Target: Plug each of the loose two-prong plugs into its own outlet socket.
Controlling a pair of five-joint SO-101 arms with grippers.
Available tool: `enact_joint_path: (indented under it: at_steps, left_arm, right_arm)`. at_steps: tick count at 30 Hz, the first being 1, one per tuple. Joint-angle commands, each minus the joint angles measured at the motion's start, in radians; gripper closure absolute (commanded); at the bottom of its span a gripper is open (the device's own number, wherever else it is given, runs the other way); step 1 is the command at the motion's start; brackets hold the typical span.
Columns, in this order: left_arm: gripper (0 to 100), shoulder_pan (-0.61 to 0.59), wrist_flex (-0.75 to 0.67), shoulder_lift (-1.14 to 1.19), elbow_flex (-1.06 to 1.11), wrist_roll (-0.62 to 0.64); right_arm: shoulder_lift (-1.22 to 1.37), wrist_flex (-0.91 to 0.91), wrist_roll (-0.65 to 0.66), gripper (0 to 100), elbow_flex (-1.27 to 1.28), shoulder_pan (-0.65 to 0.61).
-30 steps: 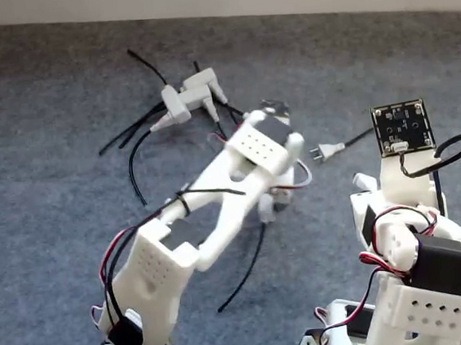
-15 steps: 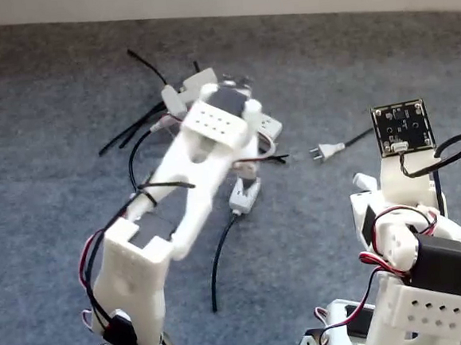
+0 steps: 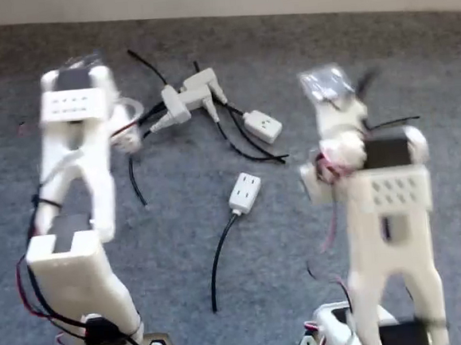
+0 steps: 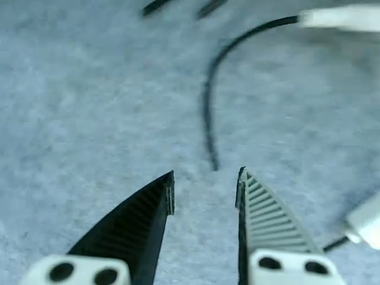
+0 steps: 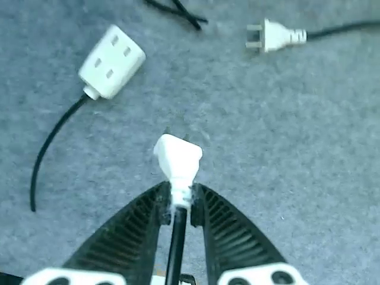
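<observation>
Our left gripper [image 4: 205, 190] is hovering with its jaws apart over the grey carpet [image 4: 89, 107], and a black cable end [image 4: 211, 151] is lying just beyond the tips. Our right gripper [image 5: 178, 205] is clamping a white plug [image 5: 178, 155] at its neck, with the prongs pointing away. An outlet socket [image 5: 111, 61] is lying near, apart from the plug.

White printed L arm [image 3: 69, 233] & R arm [image 3: 388, 224], black servos [image 3: 388, 150], red/blk wires [image 3: 326, 171], dark ribbed claw fingers [image 4: 139, 228]
</observation>
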Motion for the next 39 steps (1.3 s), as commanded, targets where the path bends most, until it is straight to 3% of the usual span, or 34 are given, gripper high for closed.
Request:
enact_joint_path:
  at_steps: [1,8,17,39]
  left_arm:
    - [81,-0.113,-0.080,-0.033,0.150,-0.049]
    - [81,-0.154,-0.267,-0.033,0.369,-0.069]
    - [81,-0.189,-0.319,-0.033,0.397,-0.063]
    - [81,-0.189,-0.324,-0.033,0.398,-0.063]
  right_arm:
    - [0.182,0.042,-0.054,96.2,-0.245,-0.102]
    - [0.553,0.042,-0.169,96.2,-0.427,-0.206]
    - [0.780,0.041,-0.345,96.2,-0.662,-0.219]
    - [0.829,0.044,-0.350,99.2,-0.582,-0.217]
